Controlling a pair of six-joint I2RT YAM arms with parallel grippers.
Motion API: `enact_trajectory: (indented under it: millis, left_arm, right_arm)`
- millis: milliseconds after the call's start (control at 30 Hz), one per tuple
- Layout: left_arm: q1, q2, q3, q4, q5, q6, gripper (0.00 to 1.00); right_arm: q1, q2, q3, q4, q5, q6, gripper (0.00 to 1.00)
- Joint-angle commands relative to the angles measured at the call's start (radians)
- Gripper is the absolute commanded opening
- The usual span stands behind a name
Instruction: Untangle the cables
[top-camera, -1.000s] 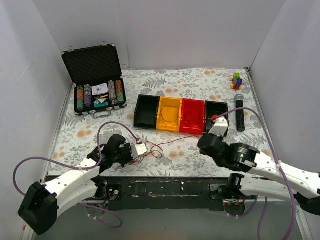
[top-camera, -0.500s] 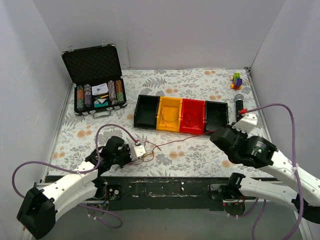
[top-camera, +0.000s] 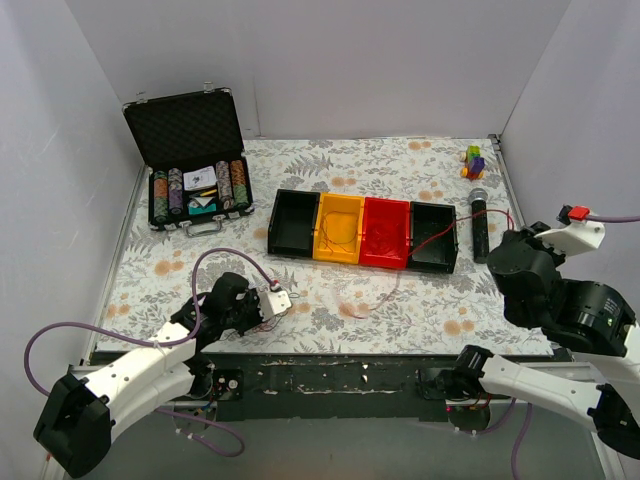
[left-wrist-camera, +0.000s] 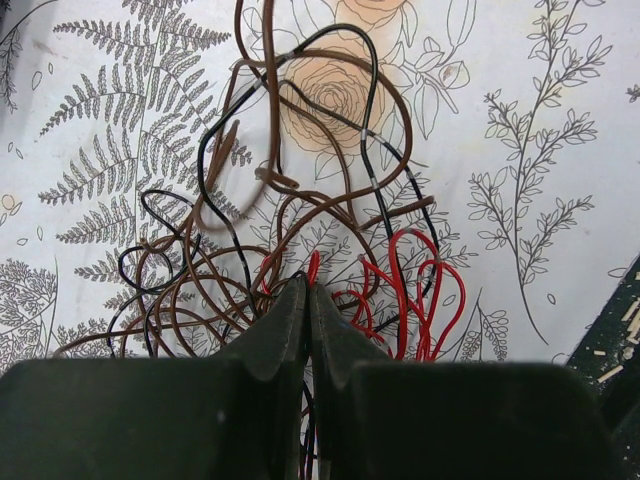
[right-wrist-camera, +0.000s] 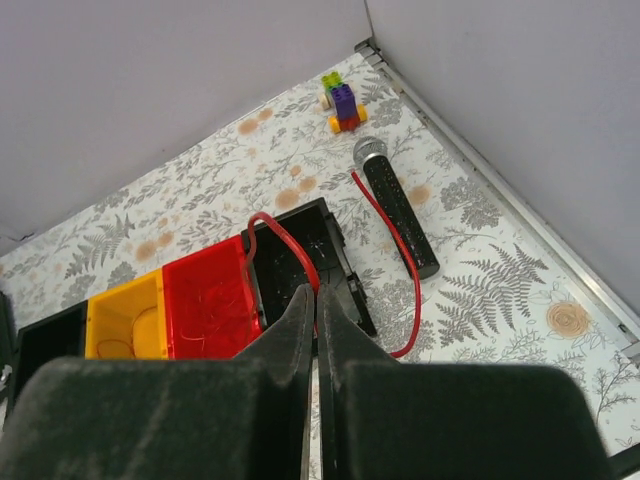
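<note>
Now, start with the table (top-camera: 350, 160). It has a flowered cloth, with an open case (top-camera: 185, 130) of chips at the far left and a four-compartment tray (top-camera: 275, 225) across the middle. Right of the tray a microphone (top-camera: 479, 225) lies pointing away from you, and a small block toy (top-camera: 472, 160) sits in the far right corner.

Your left arm lies low at the near left. The left gripper (left-wrist-camera: 307, 288) is clenched, with its tips pressed together in the tangle (left-wrist-camera: 300, 200) of brown, black and red strands. Some strands run in between the fingers, so treat it as pinning the bunch to the cloth. The tangle fans out forward from those jaws, touching them.

Your right arm is lifted well off to the right, above the table edge. The right gripper (right-wrist-camera: 312, 292) is also clenched. A single red cable (right-wrist-camera: 414, 300) comes out at its tips, so it looks pinched there.

That cable is what matters for the next move. From the right jaws it drops past the microphone and crosses the tray's rightmost black compartment. It then trails slack, down and left, onto the cloth between tray and tangle. Its long axis runs left to right, toward your left arm. I cannot tell whether its far end is joined to the bunch. If it is, you would be drawing it out rightward while your left arm anchors.
</note>
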Motion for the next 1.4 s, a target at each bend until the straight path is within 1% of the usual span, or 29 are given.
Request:
enact_trajectory:
  millis: [0,33,67,100,133,233,267,333,367,433,533,667,767,800,967,1133,1167,1200,1300,1367]
  left_arm:
    - [0.003,-0.002,0.006,-0.055,-0.031,0.008,0.00]
    - [0.003,-0.002,0.011,-0.060,-0.033,0.007,0.00]
    - [0.003,-0.001,0.012,-0.061,-0.033,0.008,0.00]
    - [0.003,-0.001,0.014,-0.060,-0.030,0.010,0.00]
    - [0.003,-0.001,0.015,-0.055,-0.030,0.010,0.00]
    - [0.003,0.004,0.025,-0.048,-0.023,0.005,0.00]
    - [0.005,0.004,0.028,-0.049,-0.023,0.002,0.00]
    - [0.005,0.004,0.035,-0.049,-0.026,0.004,0.00]
    - [0.003,0.002,0.038,-0.049,-0.026,0.005,0.00]
    - [0.005,0.005,0.040,-0.049,-0.031,0.007,0.00]
    - [0.005,0.002,0.045,-0.048,-0.026,0.005,0.00]
    - [0.005,-0.009,0.046,-0.043,-0.023,0.005,0.00]
    - [0.005,-0.012,0.043,-0.044,-0.022,0.005,0.00]
    - [0.005,-0.013,0.043,-0.044,-0.020,0.005,0.00]
    - [0.005,-0.015,0.048,-0.048,-0.020,0.008,0.00]
    - [0.005,-0.012,0.058,-0.051,-0.022,0.015,0.00]
    - [0.005,-0.012,0.060,-0.051,-0.020,0.013,0.00]
    - [0.005,-0.013,0.060,-0.052,-0.020,0.012,0.00]
    - [0.007,-0.018,0.062,-0.061,-0.016,0.008,0.00]
    - [0.010,-0.019,0.060,-0.064,-0.016,0.007,0.00]
  right_arm:
    - [-0.009,-0.001,0.039,-0.021,0.125,-0.010,0.01]
    - [-0.006,-0.006,0.031,0.033,0.121,-0.067,0.01]
    - [-0.007,-0.024,-0.001,0.176,0.102,-0.203,0.01]
    - [-0.009,-0.035,-0.045,0.278,0.072,-0.329,0.01]
    - [-0.007,-0.032,-0.073,0.316,0.024,-0.350,0.01]
    - [-0.007,0.006,-0.162,0.337,-0.117,-0.304,0.01]
    - [-0.007,0.023,-0.200,0.359,-0.202,-0.299,0.01]
    - [-0.007,0.046,-0.277,0.428,-0.318,-0.307,0.01]
    - [-0.006,0.056,-0.306,0.454,-0.364,-0.304,0.01]
    - [-0.007,0.071,-0.331,0.468,-0.395,-0.287,0.01]
    - [-0.007,0.056,-0.317,0.474,-0.360,-0.287,0.01]
    - [-0.007,0.039,-0.280,0.491,-0.308,-0.341,0.01]
    - [-0.007,0.053,-0.208,0.483,-0.265,-0.396,0.01]
    - [-0.007,0.050,-0.188,0.507,-0.246,-0.444,0.01]
    - [-0.007,0.048,-0.069,0.714,-0.147,-0.690,0.01]
    - [-0.007,0.069,0.045,0.941,-0.090,-0.934,0.01]
    - [-0.007,0.077,0.054,0.987,-0.081,-0.953,0.01]
    - [-0.007,0.083,0.063,1.035,-0.077,-1.023,0.01]
    - [-0.007,0.100,0.082,1.136,-0.093,-1.117,0.01]
    - [-0.007,0.126,0.111,1.166,-0.091,-1.140,0.01]
